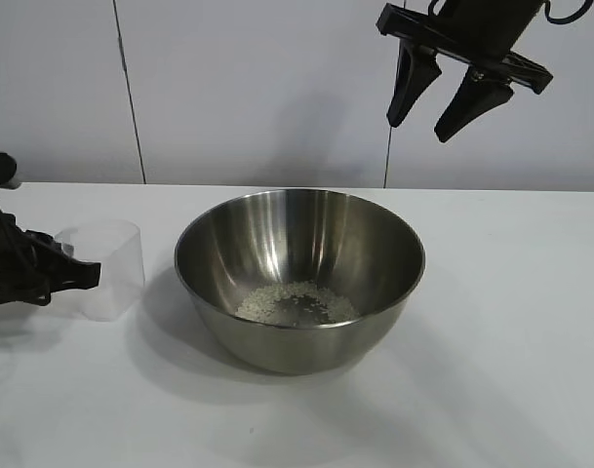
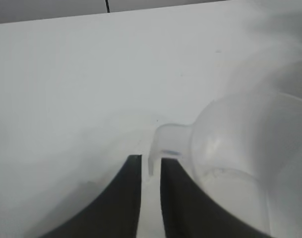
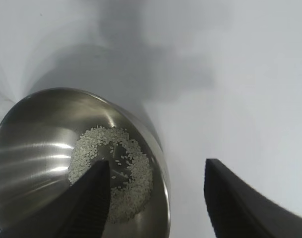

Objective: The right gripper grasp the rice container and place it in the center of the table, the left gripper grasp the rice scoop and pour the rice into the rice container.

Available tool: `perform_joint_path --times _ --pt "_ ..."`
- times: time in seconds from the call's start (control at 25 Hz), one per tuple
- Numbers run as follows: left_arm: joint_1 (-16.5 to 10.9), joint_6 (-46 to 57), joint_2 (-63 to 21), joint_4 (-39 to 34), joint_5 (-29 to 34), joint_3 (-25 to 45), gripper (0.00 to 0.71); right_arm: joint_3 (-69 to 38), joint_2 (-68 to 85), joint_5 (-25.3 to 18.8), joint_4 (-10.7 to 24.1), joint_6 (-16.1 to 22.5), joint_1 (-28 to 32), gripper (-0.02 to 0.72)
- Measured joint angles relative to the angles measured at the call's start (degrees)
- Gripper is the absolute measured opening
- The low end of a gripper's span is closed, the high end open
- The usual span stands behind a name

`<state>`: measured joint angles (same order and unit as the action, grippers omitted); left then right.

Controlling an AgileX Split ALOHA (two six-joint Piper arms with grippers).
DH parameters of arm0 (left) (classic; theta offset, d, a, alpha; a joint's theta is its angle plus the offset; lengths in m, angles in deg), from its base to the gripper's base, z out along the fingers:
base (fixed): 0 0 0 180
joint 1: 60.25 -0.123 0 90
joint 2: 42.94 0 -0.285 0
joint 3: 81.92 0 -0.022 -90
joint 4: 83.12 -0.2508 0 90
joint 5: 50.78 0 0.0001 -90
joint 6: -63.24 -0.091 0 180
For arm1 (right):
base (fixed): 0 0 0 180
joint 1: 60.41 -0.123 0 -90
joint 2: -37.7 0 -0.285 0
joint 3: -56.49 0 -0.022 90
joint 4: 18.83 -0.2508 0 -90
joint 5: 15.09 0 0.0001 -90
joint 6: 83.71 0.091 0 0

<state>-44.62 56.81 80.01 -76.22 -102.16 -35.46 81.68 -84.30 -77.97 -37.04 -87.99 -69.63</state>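
Note:
The rice container (image 1: 298,244), a shiny steel bowl, stands in the middle of the table (image 1: 511,341) with a small heap of rice (image 1: 297,302) on its bottom. The translucent rice scoop (image 1: 106,268) stands upright on the table left of the bowl and looks empty. My left gripper (image 1: 87,273) is low at the far left, its fingertips opening around the scoop's side handle. The left wrist view shows the left gripper (image 2: 151,157) and the rice scoop (image 2: 240,144). My right gripper (image 1: 416,129) hangs high above the bowl's right side, open and empty. The right wrist view shows the right gripper (image 3: 156,162), the rice container (image 3: 36,129) and the rice (image 3: 91,144).
A pale wall with vertical seams (image 1: 129,97) stands behind the table. White tabletop stretches right of and in front of the bowl.

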Motion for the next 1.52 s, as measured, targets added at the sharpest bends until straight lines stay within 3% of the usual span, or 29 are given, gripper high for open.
perform_joint_path --times 0.28,0.44,0.52,0.68,0.76,0.84,0.96,1.04,1.2,1.32,1.52 --pt "0.0 2.31 -3.67 0.06 1.05 5.52 0.319 0.0 0.0 0.0 0.0 0.0 0.0 0.391" --pt "0.0 7.73 -12.78 0.06 5.33 9.24 0.334 0.0 0.0 0.0 0.0 -0.06 0.0 0.391" --pt "0.0 10.86 -18.8 -0.34 10.45 9.35 0.336 0.0 0.0 0.0 0.0 -0.06 0.0 0.391" --pt "0.0 13.6 -31.92 -4.38 14.92 8.15 0.336 0.0 0.0 0.0 0.0 -0.06 0.0 0.391" --pt "0.17 17.3 -36.89 -9.93 23.6 3.56 0.336 0.0 0.0 0.0 0.0 -0.06 0.0 0.391" --pt "1.69 23.38 -38.78 -18.07 37.08 -2.74 0.344 0.0 0.0 0.0 0.0 -0.06 0.0 0.391" --pt "6.34 31.32 -38.27 -27.5 52.68 -12.56 0.391 0.0 0.0 0.0 0.0 -0.06 0.0 0.391" --pt "9.72 33.51 -36.8 -29.08 59.35 -19.34 0.414 0.0 0.0 -0.06 0.0 -0.06 0.0 0.391" --pt "12.98 33.92 -30.94 -20.91 72.41 -32.2 0.427 0.0 0.0 -0.66 0.0 -0.06 0.0 0.391" --pt "13.09 31.06 -25.17 -9.85 83.18 -40.89 0.429 0.0 0.0 -2.01 0.0 -0.06 0.0 0.391" --pt "13.09 18.77 -15.87 5.24 95.82 -52.92 0.433 0.0 0.0 -4.25 0.0 -0.06 0.0 0.391"
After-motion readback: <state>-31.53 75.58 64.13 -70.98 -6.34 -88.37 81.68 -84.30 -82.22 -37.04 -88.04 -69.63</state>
